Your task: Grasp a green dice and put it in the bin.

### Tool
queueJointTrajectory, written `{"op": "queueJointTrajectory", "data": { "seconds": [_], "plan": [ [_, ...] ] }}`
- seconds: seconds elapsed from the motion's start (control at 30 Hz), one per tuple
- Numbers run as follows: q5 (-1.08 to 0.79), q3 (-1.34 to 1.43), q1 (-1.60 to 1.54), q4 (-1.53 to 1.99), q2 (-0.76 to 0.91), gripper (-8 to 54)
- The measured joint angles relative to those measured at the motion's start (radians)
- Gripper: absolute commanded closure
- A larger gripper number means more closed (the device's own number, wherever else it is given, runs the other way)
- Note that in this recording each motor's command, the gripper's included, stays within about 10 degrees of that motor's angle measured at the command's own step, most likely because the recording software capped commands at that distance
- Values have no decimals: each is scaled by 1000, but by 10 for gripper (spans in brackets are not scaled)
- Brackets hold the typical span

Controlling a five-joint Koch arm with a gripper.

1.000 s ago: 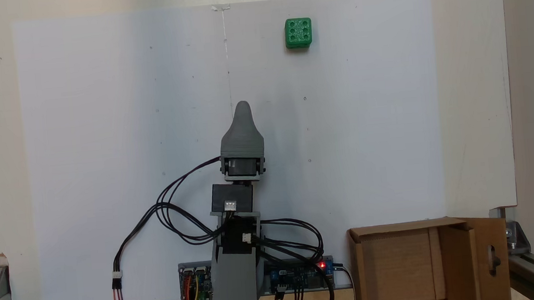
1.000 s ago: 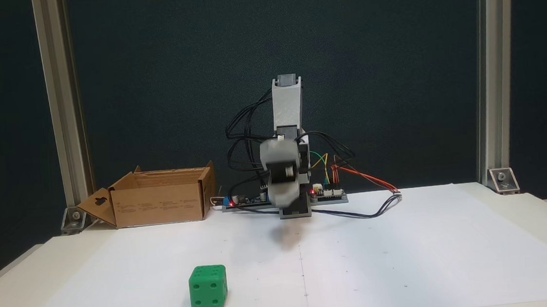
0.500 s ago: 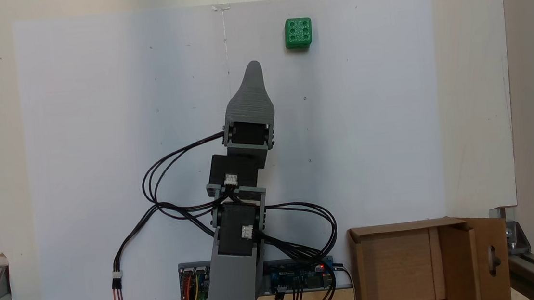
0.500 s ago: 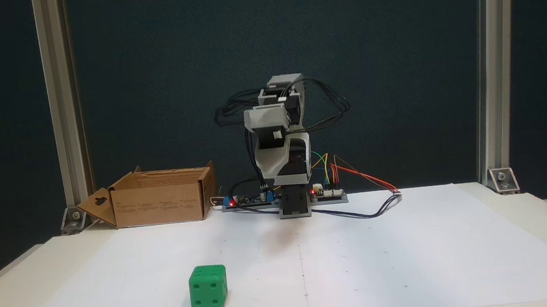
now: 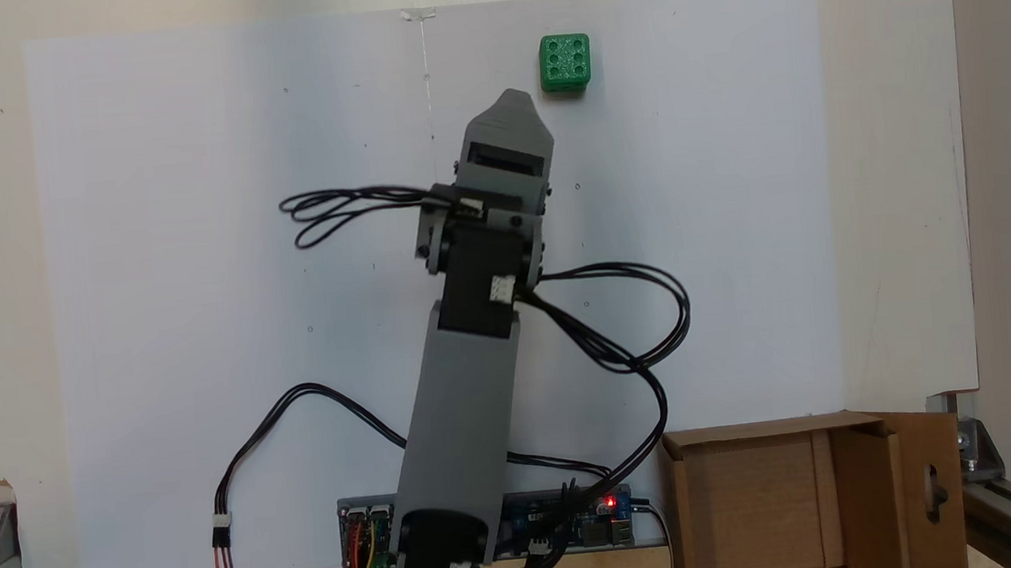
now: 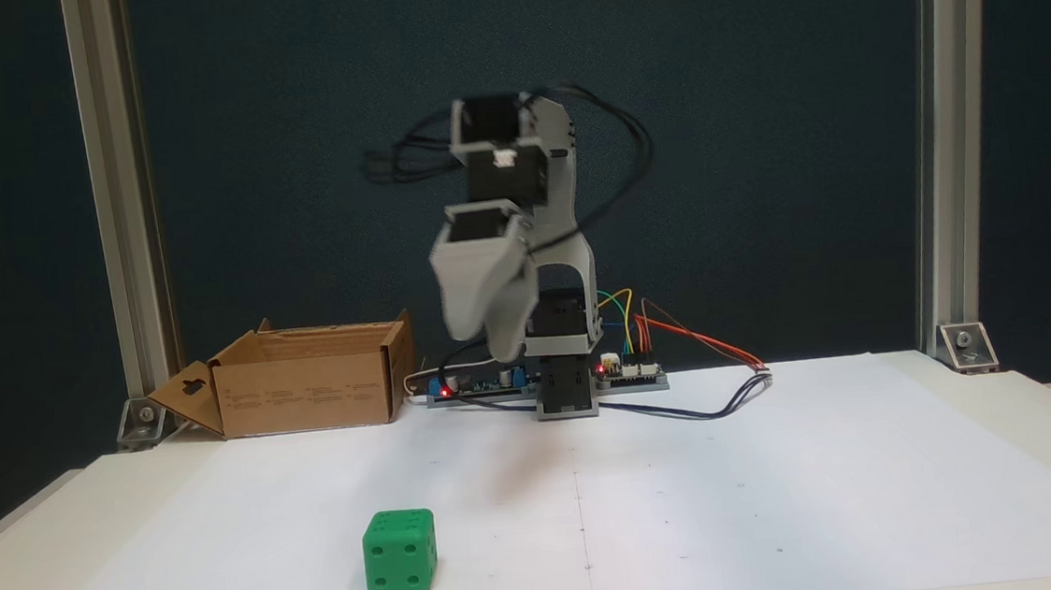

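Green dice (image 6: 399, 552) sits on white paper (image 5: 200, 347), six-pip face up, four pips facing the front camera. Gripper (image 6: 503, 344) raised, blurred; fingers' state cannot be told. Cardboard box (image 6: 308, 392) near arm base; printed text unreadable.

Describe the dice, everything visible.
The dice is a small bright green cube with rounded edges and round pip holes, plastic by the look. It sits flat on the white paper, six pips up in the view from above and four on the side facing the front camera. Nothing touches it but the paper. The gripper hangs above the sheet, short of it, and the box stands far off at the table's back edge.
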Motion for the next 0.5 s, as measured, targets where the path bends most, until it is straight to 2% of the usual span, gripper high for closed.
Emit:
{"op": "queueJointTrajectory", "data": {
  "seconds": [0.27,0.5],
  "plan": [
    [0,-316,8,233,-270,5],
    [0,-402,14,241,-319,3]
  ]
}}
